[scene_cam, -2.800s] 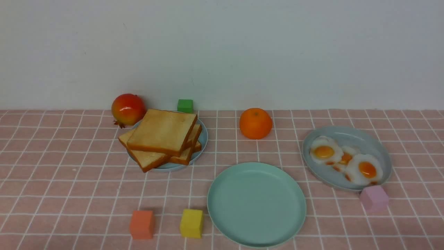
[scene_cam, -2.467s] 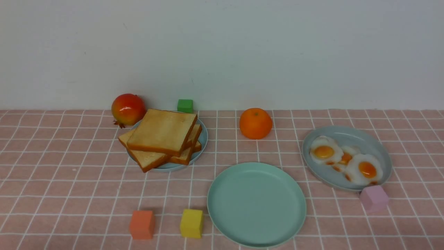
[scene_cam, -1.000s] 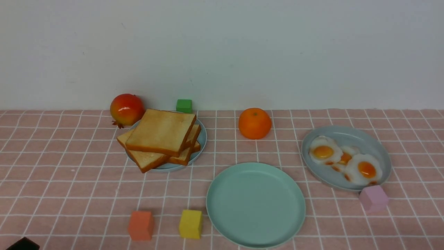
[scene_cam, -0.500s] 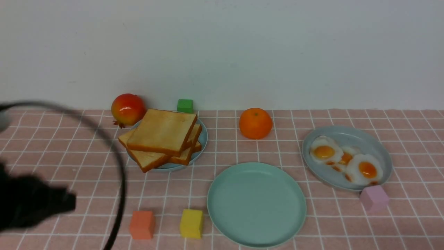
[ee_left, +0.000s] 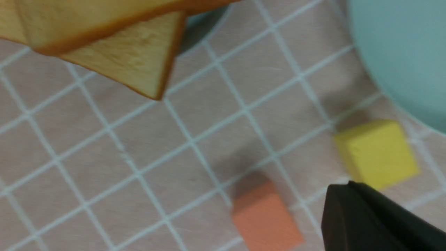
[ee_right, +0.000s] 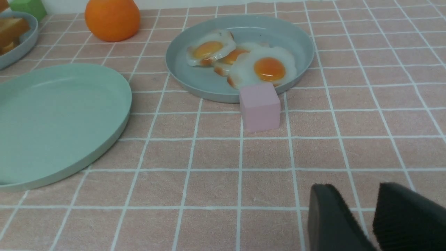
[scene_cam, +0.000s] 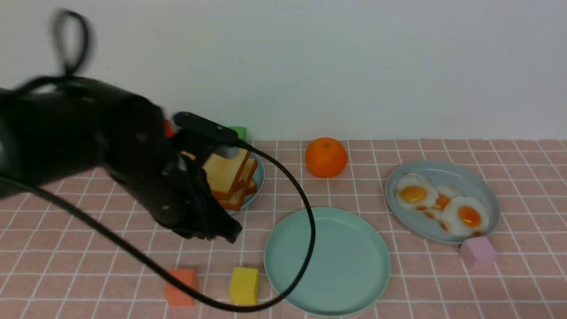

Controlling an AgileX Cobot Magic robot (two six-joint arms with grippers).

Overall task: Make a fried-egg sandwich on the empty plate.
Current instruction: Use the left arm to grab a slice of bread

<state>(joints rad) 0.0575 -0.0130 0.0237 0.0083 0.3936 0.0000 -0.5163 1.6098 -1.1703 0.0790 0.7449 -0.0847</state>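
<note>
Nearest the robot, low over the pink checked cloth (scene_cam: pixel 66 274), the right gripper (ee_right: pixel 357 195) has its jaws slightly parted, with nothing between them. Next come an orange cube (scene_cam: pixel 179 287) and a yellow cube (scene_cam: pixel 244 285), the latter just beside the bare mint-green plate (scene_cam: pixel 328 261). The left gripper (scene_cam: pixel 221 230), blurred, is closed with nothing seen in it. It points down and rightward between the cubes and the toast slices (scene_cam: pixel 228 177). These are stacked askew on a pale-blue plate (scene_cam: pixel 260 175), one corner jutting past its near rim. Well to the right, past a pink cube (scene_cam: pixel 477 252), three fried eggs (scene_cam: pixel 465 216) lie along the long axis of the oval dish (scene_cam: pixel 443 170), which runs far-left to near-right. Farthest are an orange (scene_cam: pixel 326 157) and a green cube (scene_cam: pixel 239 132).
</note>
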